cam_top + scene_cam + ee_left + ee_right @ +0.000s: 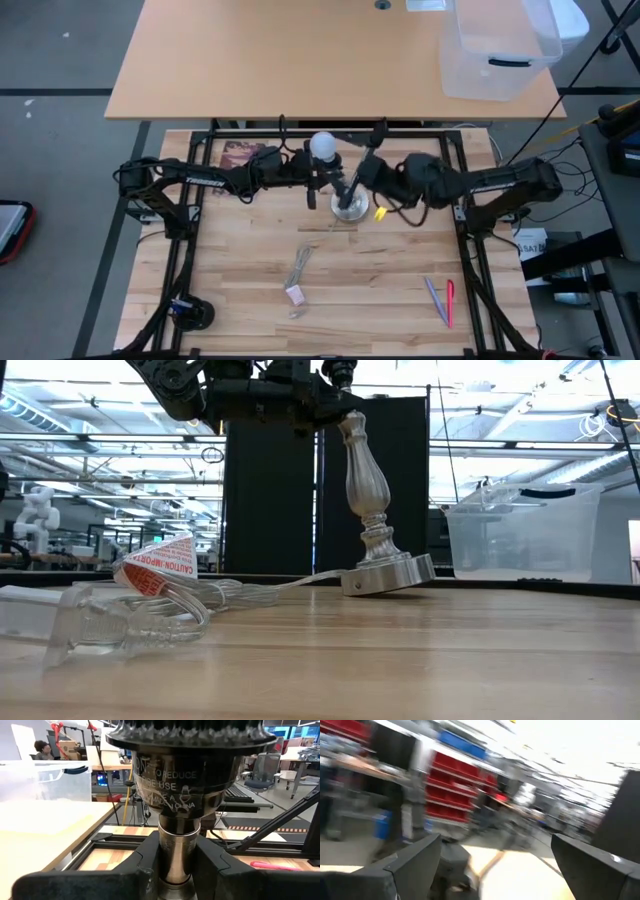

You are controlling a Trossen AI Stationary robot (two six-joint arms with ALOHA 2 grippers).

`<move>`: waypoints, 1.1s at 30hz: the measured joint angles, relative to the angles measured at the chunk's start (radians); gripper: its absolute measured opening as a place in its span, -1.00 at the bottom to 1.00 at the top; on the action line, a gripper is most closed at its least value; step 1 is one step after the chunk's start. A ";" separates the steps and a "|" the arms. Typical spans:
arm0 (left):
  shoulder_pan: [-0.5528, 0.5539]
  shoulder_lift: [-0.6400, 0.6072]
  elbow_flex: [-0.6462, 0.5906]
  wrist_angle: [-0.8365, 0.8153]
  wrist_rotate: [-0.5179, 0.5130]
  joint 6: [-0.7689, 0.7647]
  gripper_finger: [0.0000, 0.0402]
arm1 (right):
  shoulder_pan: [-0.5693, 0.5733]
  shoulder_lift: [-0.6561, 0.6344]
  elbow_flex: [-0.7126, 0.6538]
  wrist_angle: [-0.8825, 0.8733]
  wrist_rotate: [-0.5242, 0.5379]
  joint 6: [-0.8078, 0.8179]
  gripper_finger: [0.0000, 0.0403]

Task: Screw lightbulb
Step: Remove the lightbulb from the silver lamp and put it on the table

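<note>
A silver lamp stand point(349, 207) with a round base leans toward the table's far left. The white lightbulb point(323, 145) sits atop its black socket point(185, 775). My left gripper point(325, 182) reaches in level from the table's left and is shut on the stand just under the socket. My right gripper point(362, 160) hovers to the right of the bulb, open, with nothing between its fingers point(415, 865). In the low view the stand's post point(365, 480) slants and the base point(390, 572) is tipped, its lower edge on the table. My left gripper pinches the stand's narrow silver neck point(175, 855), right below the black socket, between its two fingers point(145, 862). The fingers come in level from the table's left and lie across the post. The stand is tilted, with its base's edge on the table.
The lamp's clear cord, with its plug and a red-and-white tag point(155, 570), lies toward the near side point(298, 270). Two pens point(440, 300) lie at the near right. A clear plastic bin point(500, 50) stands on the far desk.
</note>
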 joint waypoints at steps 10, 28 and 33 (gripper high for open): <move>0.000 0.000 0.000 -0.001 -0.008 0.000 -0.63 | 0.051 0.173 0.000 0.319 0.352 -0.235 0.84; 0.002 0.000 -0.001 -0.005 -0.018 -0.005 -0.63 | 0.023 0.362 0.138 0.404 0.533 -0.385 0.60; 0.001 0.000 0.000 -0.008 -0.018 -0.004 -0.63 | 0.020 0.356 0.138 0.400 0.538 -0.389 0.44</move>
